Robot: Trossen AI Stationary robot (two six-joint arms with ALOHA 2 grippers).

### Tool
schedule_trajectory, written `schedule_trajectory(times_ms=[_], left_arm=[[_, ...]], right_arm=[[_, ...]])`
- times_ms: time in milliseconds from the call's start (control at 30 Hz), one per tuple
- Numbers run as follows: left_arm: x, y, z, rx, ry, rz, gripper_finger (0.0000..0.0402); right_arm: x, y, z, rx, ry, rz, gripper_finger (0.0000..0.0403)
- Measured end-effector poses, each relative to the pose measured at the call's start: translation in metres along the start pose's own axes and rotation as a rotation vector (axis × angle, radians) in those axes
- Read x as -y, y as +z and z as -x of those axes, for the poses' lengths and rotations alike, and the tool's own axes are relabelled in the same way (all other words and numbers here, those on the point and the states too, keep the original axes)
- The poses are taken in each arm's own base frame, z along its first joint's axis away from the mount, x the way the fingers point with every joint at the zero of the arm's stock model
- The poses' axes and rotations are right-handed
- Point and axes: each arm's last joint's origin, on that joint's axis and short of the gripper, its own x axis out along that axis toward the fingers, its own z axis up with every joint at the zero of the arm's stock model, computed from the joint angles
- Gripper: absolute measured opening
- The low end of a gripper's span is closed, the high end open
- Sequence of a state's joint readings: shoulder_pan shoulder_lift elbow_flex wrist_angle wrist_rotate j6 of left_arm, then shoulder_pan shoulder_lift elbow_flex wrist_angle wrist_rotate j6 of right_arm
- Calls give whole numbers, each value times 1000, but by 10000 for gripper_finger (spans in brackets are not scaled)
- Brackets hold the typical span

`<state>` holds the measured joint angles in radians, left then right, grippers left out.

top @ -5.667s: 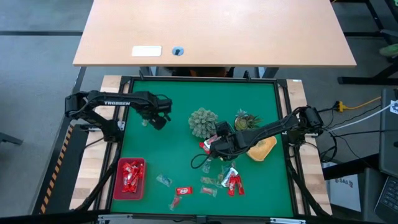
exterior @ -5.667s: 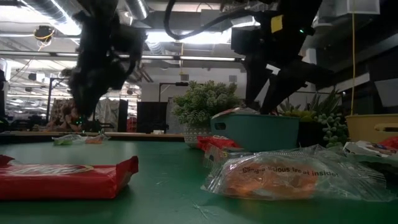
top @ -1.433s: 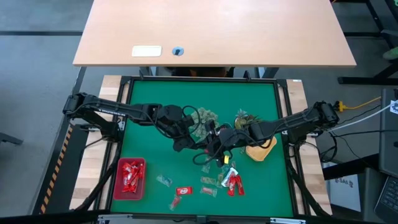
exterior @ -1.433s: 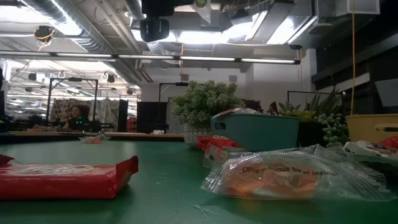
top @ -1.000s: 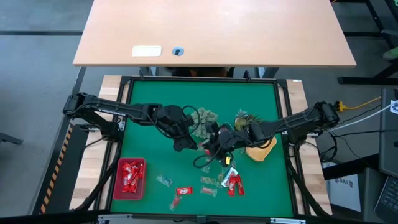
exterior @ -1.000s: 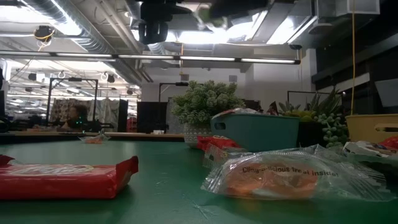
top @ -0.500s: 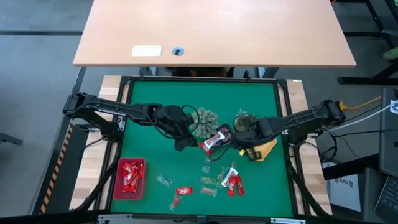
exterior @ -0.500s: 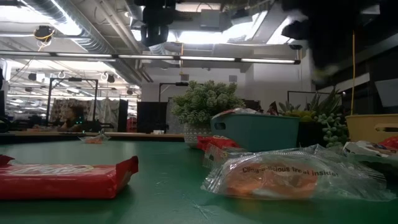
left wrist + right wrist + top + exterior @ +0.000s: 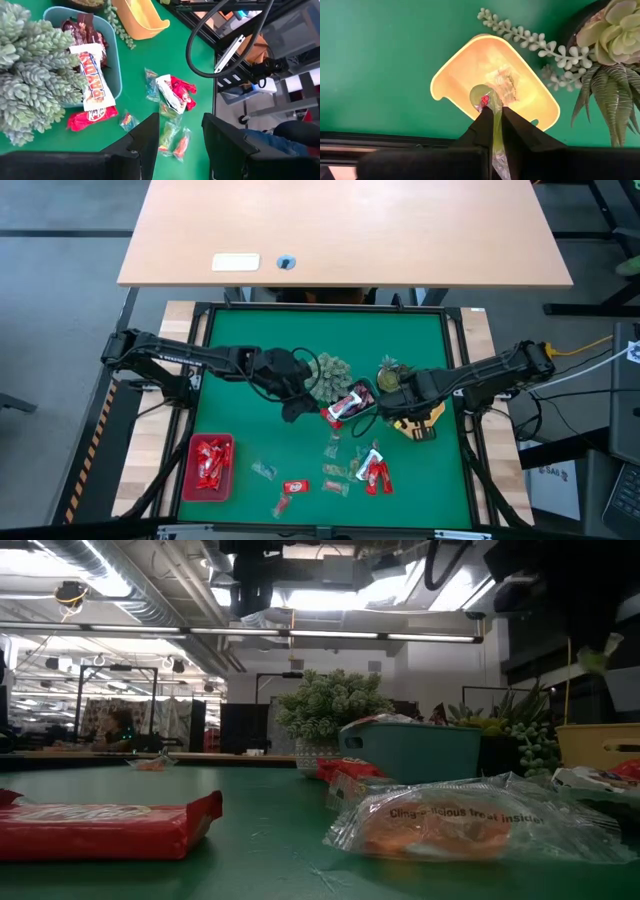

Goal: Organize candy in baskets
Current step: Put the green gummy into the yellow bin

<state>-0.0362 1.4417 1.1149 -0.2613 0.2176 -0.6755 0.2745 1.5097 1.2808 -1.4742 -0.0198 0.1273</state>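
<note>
Candy (image 9: 487, 102) hangs clamped in the right pincer (image 9: 492, 120) above the yellow basket (image 9: 451, 75).

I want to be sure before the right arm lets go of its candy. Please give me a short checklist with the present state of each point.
1. Right claw shut on the green wrapped candy: ok.
2. Candy above the yellow basket, not outside its rim: ok.
3. Room left in that basket, only one clear-wrapped piece inside: ok.
4. Succulent strand away from the drop spot: ok.
5. Left claw open and empty, over the loose candy: ok.
6. Height of the candy above the basket floor: cannot tell.
</note>
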Motion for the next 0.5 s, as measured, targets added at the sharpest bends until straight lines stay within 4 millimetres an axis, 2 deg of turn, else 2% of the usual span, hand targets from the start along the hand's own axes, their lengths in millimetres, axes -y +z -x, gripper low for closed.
schedule_trajectory(times_ms=[167,500], left_arm=[[-8,2,1,16,67,11,145],[-45,-1,13,-114,323,12,145]], right_arm=[[0,0,0,-1,0,0,43],[0,0,0,-3,-1,-5,137]])
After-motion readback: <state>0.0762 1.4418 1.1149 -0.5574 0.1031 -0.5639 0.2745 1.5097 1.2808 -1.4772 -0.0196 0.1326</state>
